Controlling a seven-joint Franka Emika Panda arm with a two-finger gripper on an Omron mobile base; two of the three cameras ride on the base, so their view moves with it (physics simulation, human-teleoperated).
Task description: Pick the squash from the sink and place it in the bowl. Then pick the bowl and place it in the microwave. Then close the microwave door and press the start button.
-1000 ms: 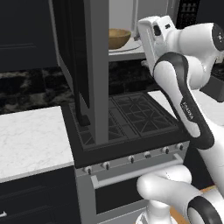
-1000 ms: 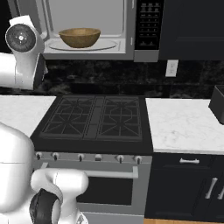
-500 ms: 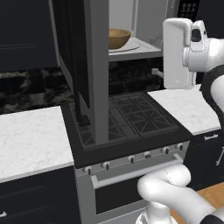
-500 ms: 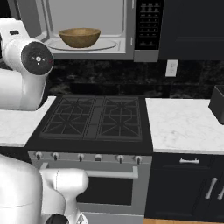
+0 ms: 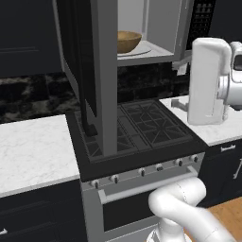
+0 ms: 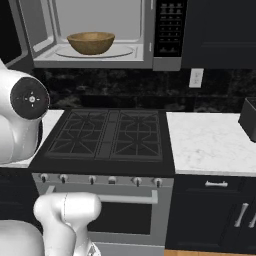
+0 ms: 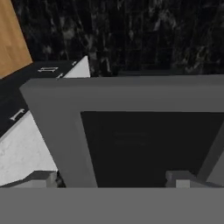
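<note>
At upper centre of both base views, the bowl (image 6: 91, 42) sits inside the microwave (image 6: 100, 59); microwave door (image 5: 94, 71) stands open. Gripper (image 7: 112, 177) fingers spread, empty.

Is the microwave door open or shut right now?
Open. The microwave door stands swung outward, edge-on over the stove, and the wooden bowl sits exposed inside the microwave.
</note>
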